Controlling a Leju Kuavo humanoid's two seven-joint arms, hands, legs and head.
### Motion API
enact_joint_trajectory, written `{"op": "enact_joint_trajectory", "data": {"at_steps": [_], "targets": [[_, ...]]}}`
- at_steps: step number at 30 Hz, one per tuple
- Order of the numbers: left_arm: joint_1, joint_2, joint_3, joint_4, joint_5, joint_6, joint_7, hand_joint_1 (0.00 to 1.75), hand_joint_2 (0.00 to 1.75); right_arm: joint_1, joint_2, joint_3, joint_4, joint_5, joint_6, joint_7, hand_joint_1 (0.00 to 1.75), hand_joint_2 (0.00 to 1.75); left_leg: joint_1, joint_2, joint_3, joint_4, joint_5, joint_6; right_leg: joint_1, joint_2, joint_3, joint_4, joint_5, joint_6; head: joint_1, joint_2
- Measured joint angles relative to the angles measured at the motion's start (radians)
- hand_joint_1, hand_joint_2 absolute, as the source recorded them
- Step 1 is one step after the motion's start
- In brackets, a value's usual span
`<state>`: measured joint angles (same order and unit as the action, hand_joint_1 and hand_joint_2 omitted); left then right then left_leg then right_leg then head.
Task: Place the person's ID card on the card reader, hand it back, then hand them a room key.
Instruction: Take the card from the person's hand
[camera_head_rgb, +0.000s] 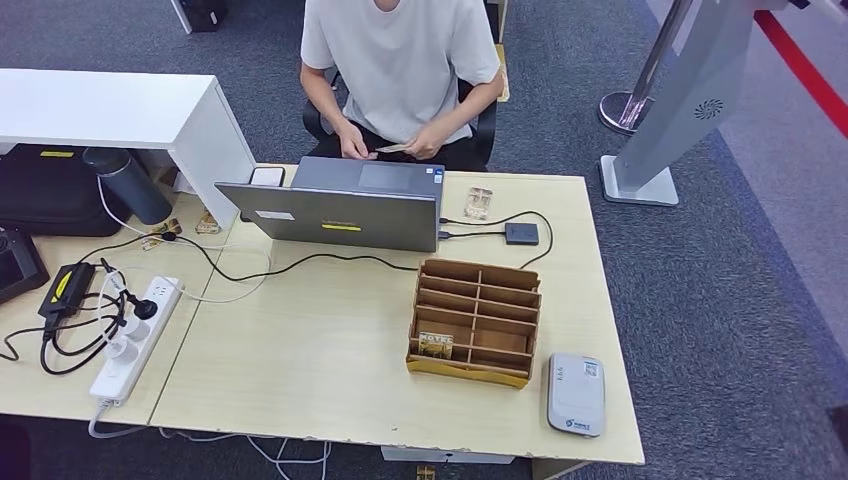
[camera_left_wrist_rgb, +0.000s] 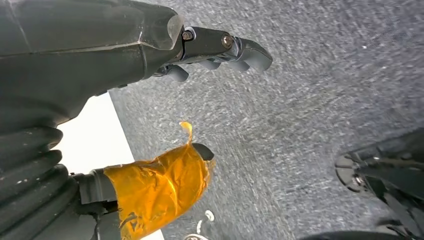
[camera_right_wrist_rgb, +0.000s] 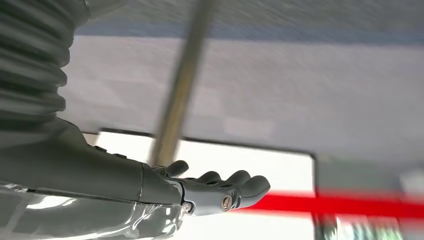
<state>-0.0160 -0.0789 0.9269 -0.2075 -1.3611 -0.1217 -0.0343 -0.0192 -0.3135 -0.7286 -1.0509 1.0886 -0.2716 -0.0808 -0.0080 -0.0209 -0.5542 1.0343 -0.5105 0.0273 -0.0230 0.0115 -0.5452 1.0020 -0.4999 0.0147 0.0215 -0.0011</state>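
Person (camera_head_rgb: 400, 70) cut off at top edge of head view; head not seen. Something pale between their hands (camera_head_rgb: 393, 149), prob. the ID card, too small to be sure. Laptop (camera_head_rgb: 340, 205) faces away, so screen and keys are hidden behind its lid. Print on card in wooden rack (camera_head_rgb: 436, 344) reads HOTEL; labels on reader too small to read. Black case (camera_head_rgb: 50, 190) partly under white shelf. Right wrist view is blurred: pole (camera_right_wrist_rgb: 180, 90) and red stripe (camera_right_wrist_rgb: 340, 205) smeared. Left hand (camera_left_wrist_rgb: 150, 125) cut by frame edge, thumb wrapped in orange tape (camera_left_wrist_rgb: 155, 187). Right hand (camera_right_wrist_rgb: 200, 187) cut likewise.
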Motion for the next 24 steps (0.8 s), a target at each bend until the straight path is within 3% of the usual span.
{"op": "enact_joint_trajectory", "data": {"at_steps": [7,15,24], "targets": [[-0.015,-0.004,0.001,0.000,-0.010,0.072,-0.049,0.00,1.75,-0.076,-0.082,0.333,-0.209,-0.044,-0.054,0.104,0.00,1.75,0.000,-0.001,0.001,0.001,0.002,0.002,0.000,0.000,0.000,0.000,0.001,0.000,0.000,0.000],[-0.027,-0.017,0.001,0.000,-0.038,0.119,-0.079,0.00,1.75,-0.148,-0.141,0.500,-0.371,-0.053,-0.037,0.102,0.00,1.75,0.000,-0.001,-0.001,0.000,0.002,0.002,0.000,0.000,-0.001,0.000,0.001,0.000,0.000,0.000],[-0.046,-0.018,-0.010,0.000,-0.052,0.096,-0.098,0.00,1.75,-0.372,-0.138,0.765,-0.395,0.026,-0.010,0.117,0.00,1.75,0.000,0.000,0.000,0.000,0.003,0.002,0.000,0.000,-0.001,0.001,0.002,0.000,0.000,0.000]]}}
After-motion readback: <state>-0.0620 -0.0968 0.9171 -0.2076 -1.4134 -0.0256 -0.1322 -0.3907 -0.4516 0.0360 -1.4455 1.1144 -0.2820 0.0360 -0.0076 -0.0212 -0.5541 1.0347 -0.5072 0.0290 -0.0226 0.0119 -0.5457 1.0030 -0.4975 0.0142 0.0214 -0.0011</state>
